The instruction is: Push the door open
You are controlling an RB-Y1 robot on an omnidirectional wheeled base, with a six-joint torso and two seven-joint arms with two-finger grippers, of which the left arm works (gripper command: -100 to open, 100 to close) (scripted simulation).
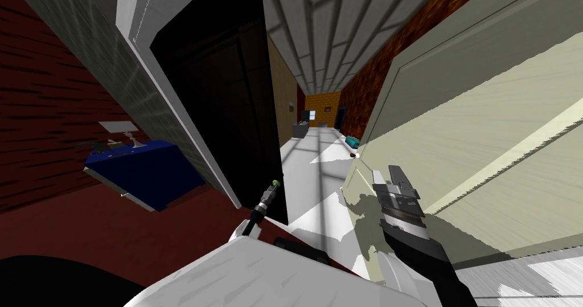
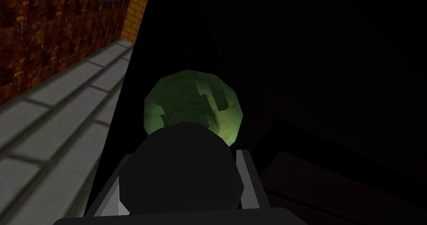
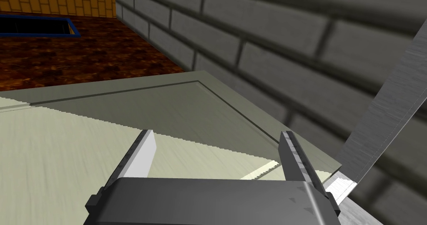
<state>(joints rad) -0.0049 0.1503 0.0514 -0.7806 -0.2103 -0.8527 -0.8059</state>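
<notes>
A pale cream panelled door (image 1: 484, 138) stands swung aside on the right of a corridor. My right gripper (image 1: 388, 177) rests at the door's near edge, low on the panel. In the right wrist view this gripper (image 3: 217, 145) is open, and its fingers (image 3: 144, 151) lie close along the door face (image 3: 83, 160) with nothing between them. My left gripper (image 2: 183, 155) is shut on a dark round object with a green tip (image 2: 194, 103). The same object (image 1: 267, 198) shows as a green spot at the tip of my left arm, in front of a very dark panelled surface (image 1: 228, 104).
A white frame post (image 1: 171, 104) borders the dark surface on the left. A blue table (image 1: 142, 172) stands on dark red floor further left. The pale corridor floor (image 1: 313, 167) runs ahead to a grey cabinet (image 1: 300, 130). A teal object (image 1: 353, 142) lies by the door.
</notes>
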